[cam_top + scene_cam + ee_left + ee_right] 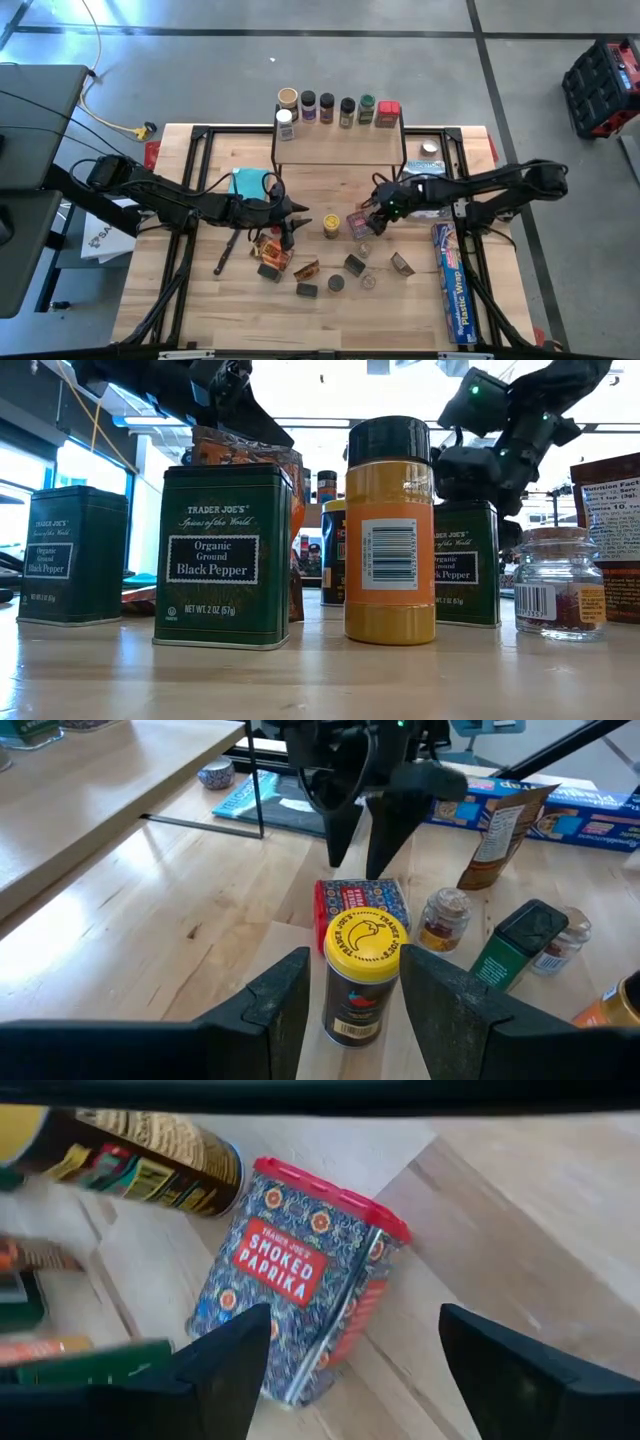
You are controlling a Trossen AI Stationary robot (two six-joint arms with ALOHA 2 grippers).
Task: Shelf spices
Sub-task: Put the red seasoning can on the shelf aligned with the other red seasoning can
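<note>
Lettering is clearest in the low view, where green tins [224, 557] read "Trader Joe's Spices of the World, Organic Ground Black Pepper", beside an orange jar [390, 532] with a black lid and a barcode. In the right wrist view a blue patterned tin [296, 1288] with a red rim reads "Smoked Paprika"; the right claw [352, 1370] hangs over it with fingers spread wide, gripping nothing. At centre of the high view, the left claw [297, 224] sits just left of a yellow-lidded jar [331, 226], fingers parted, the jar ahead of them untouched. The shelf [338, 148] stands at upper centre, with seven jars along its far edge, labels too small to read. The blue box [452, 282] at lower right reads "Plastic Wrap".
</note>
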